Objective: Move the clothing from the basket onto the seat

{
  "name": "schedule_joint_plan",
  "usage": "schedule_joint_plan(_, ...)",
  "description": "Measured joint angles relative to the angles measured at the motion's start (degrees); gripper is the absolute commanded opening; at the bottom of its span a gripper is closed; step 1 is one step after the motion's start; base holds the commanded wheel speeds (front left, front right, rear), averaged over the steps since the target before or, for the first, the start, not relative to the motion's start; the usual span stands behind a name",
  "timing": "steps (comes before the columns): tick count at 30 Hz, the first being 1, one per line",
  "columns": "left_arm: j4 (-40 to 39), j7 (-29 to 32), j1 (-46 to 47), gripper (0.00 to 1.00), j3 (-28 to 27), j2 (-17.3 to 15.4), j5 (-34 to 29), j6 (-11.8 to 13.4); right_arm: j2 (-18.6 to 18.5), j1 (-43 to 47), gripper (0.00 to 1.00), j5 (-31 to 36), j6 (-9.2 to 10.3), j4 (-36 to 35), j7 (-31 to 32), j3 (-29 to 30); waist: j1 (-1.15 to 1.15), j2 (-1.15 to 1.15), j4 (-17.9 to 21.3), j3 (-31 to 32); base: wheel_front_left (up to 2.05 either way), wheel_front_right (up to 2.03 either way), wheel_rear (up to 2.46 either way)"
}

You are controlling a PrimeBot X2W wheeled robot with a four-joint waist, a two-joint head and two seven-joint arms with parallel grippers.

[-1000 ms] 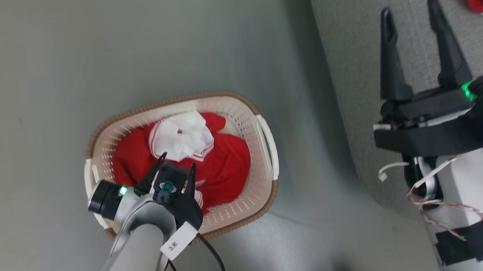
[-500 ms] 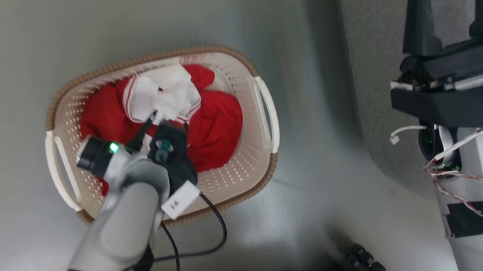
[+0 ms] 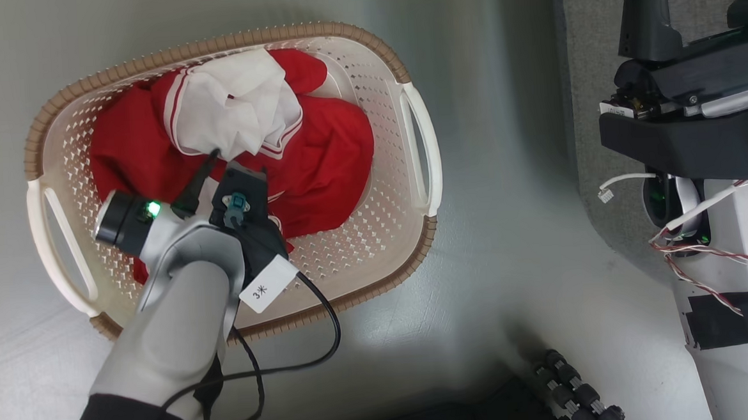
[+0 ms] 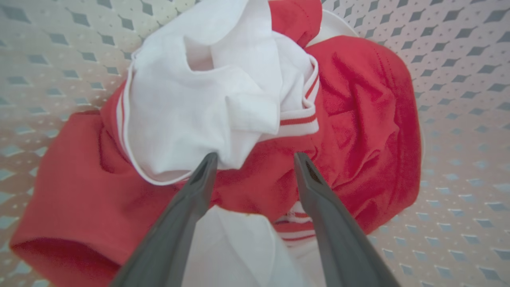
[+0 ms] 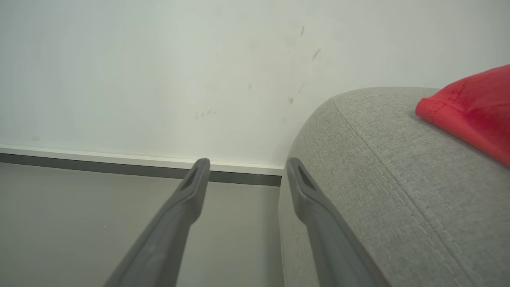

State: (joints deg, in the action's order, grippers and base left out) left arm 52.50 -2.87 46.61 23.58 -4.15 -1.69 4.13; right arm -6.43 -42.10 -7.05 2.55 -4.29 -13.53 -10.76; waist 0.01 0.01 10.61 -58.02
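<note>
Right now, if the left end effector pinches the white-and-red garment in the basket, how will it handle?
Likely floppy: the white-and-red garment lies crumpled in deep folds, so it should sag and unfurl when lifted. Probably light, since the fabric looks thin. It overlaps the red garment beneath, which may drag along inside the basket.

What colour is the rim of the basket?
The basket has a brown, woven-look rim above cream perforated walls; the head view shows it best.

The basket (image 3: 386, 190) is smooth cream plastic, perforated, its brown rim ribbed like weave. The clothing (image 3: 326, 155) in it is soft matt cloth, crumpled; at three o'clock, the seat (image 3: 587, 64) wears coarse grey woven fabric
</note>
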Motion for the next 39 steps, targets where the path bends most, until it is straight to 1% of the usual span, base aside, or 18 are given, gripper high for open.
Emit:
schedule_joint_plan(7,2.21,-1.24,3.04,1.00,0.02,-0.15,-0.75,0.48,0.08,-0.93,1.00,0.19,-0.04,-0.12,-0.19,-0.78,-0.01,-0.01,0.21,-0.66,0.00,0.00,0.00)
schedule_joint_plan(12,3.50,-2.30,5.64,1.00,1.01,-0.54,-2.59,0.92,0.21,-0.99,1.00,0.37,-0.04,0.14,-0.25,-1.09,0.00,-0.01,0.65,-1.24,0.00,0.00,0.00)
schedule_joint_plan(17,5.50,-2.31,7.11,1.00,1.54,-0.97,-3.55,0.96,0.48,-0.99,1.00,0.37,-0.04,0.43,-0.68,-1.60,-0.01,-0.01,1.16,-1.51,0.00,0.00,0.00)
schedule_joint_plan(20,6.64,-2.26,7.92,1.00,1.41,-1.26,-3.55,1.42,0.73,-0.99,1.00,0.37,-0.04,0.48,-0.70,-1.65,-0.01,-0.01,1.54,-1.85,0.00,0.00,0.00)
schedule_joint_plan(21,6.88,-2.26,8.21,0.80,1.32,-1.23,-3.55,1.42,0.73,-0.98,1.00,0.37,-0.04,0.66,-0.70,-1.62,-0.01,-0.01,1.65,-1.95,0.00,0.00,0.00)
schedule_joint_plan(22,7.05,-2.26,8.47,0.36,1.26,-1.12,-3.54,1.42,0.73,-0.98,1.00,0.37,-0.04,0.80,-0.73,-1.55,0.00,-0.01,1.74,-2.03,0.00,0.00,0.00)
schedule_joint_plan(23,7.26,-2.31,8.65,0.14,1.26,-1.01,-3.54,1.42,0.74,-0.98,1.00,0.37,-0.04,1.03,-0.74,-1.54,0.00,-0.01,1.82,-2.07,0.00,0.00,0.00)
schedule_joint_plan(24,7.26,-2.31,8.65,0.00,1.26,-1.01,-3.54,1.42,0.74,-0.98,1.00,0.37,-0.04,1.03,-0.74,-1.54,0.00,-0.01,1.82,-2.07,0.00,0.00,0.00)
schedule_joint_plan(31,8.26,-5.11,8.57,0.00,0.82,-0.51,-2.82,1.43,0.93,-0.97,1.00,0.34,-0.04,3.31,-0.96,-1.53,-0.01,-0.01,1.82,-1.04,0.00,0.00,0.00)
schedule_joint_plan(37,8.25,-8.92,7.53,0.00,0.11,0.56,-1.32,1.34,0.97,-0.86,1.00,0.30,-0.05,6.25,-1.16,-1.77,-0.01,-0.01,1.38,1.17,0.00,0.00,0.00)
schedule_joint_plan(39,8.16,-9.80,6.67,0.00,0.12,0.79,-0.87,0.82,0.98,-0.76,1.00,0.27,-0.14,7.24,-1.18,-1.96,-0.01,-0.01,1.15,2.19,0.00,0.00,0.00)
